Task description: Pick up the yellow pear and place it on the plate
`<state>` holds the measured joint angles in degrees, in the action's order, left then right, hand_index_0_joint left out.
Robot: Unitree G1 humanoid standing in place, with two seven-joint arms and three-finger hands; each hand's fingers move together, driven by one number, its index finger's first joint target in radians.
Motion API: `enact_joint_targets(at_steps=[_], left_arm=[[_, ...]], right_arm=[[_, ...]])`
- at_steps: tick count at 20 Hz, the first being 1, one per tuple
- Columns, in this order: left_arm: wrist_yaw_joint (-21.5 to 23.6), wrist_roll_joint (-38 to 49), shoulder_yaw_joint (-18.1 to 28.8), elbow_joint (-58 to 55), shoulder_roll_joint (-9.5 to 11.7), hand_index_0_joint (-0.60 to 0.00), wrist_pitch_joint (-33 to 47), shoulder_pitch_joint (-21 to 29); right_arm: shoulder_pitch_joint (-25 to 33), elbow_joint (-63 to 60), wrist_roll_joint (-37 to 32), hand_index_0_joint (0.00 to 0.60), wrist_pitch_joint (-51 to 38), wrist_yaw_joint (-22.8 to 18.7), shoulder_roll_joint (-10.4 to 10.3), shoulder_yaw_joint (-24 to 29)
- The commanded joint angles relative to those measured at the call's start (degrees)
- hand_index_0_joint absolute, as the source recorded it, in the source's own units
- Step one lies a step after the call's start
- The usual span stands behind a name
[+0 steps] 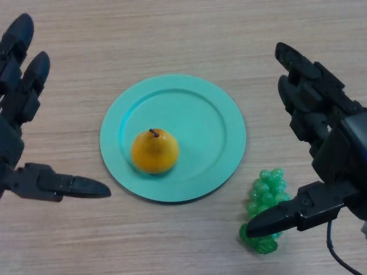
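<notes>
Beside the plate (226,123) holding the pear (155,151), green grapes (265,209) lie under the spread right hand (321,132); left hand (17,109) spread too.

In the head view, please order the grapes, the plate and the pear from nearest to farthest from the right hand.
1. Grapes: directly under the thumb of the right hand, off the plate.
2. Plate: in the middle; its right rim faces the hand.
3. Pear: on the plate's left half.

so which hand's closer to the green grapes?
Right. The right hand is directly beside the green grapes, its thumb crossing over the bunch's lower part. The left hand is across the teal plate, on the far left.
</notes>
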<state>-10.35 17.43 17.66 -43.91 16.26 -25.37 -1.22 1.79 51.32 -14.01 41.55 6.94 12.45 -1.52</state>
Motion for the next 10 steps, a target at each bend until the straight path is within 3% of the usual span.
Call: enact_joint_targets(at_steps=[1,6,10], left_arm=[[-1.4,2.1,5.8,-5.6,1.7,0.000,6.0,0.8],[-1.2,1.3,5.2,-7.6,2.7,0.000,2.8,2.7],[0.4,-0.2,2.8,-11.1,1.8,0.000,1.2,3.0]], right_arm=[[0.6,1.9,-2.0,0.000,-8.8,0.1,1.0,2.0],[1.7,3.8,-2.3,0.000,-6.3,0.4,1.3,1.6],[1.4,3.7,-1.2,0.000,-6.1,2.1,1.3,2.0]])
